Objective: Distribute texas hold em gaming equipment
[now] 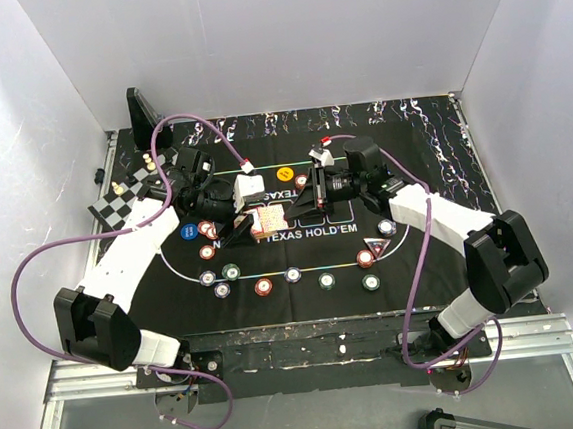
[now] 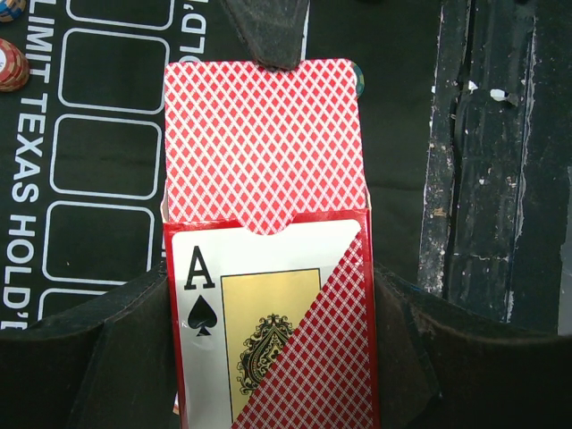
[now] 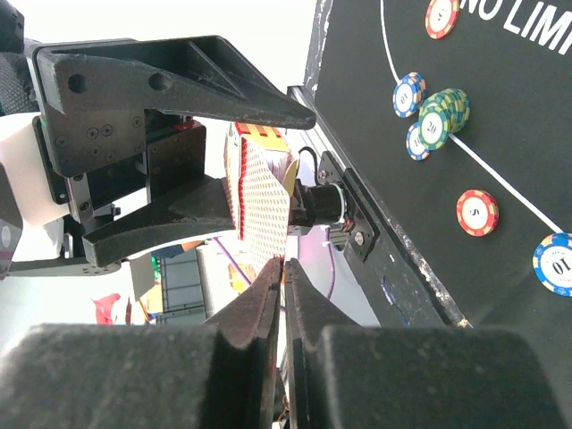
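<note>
In the left wrist view, my left gripper (image 2: 273,357) is shut on a red card box (image 2: 277,322) printed with an ace of spades. Red-patterned-back playing cards (image 2: 264,143) stick out of the box's open end. From above, the box (image 1: 268,220) hangs over the middle of the black Texas Hold'em mat (image 1: 432,162). My right gripper (image 3: 284,266) meets it from the right, its jaws pinched on the far edge of the protruding card (image 3: 264,201). Several poker chips (image 1: 293,274) lie along the mat's white arc. An orange button (image 1: 284,174) and a dark triangular marker (image 1: 376,245) rest on the mat.
A small black-and-white chessboard (image 1: 125,199) with pieces sits over the mat's left edge, and a black stand (image 1: 142,117) rises behind it. Purple cables loop over both arms. A green chip stack (image 3: 442,112) and single chips (image 3: 477,212) lie below the right wrist.
</note>
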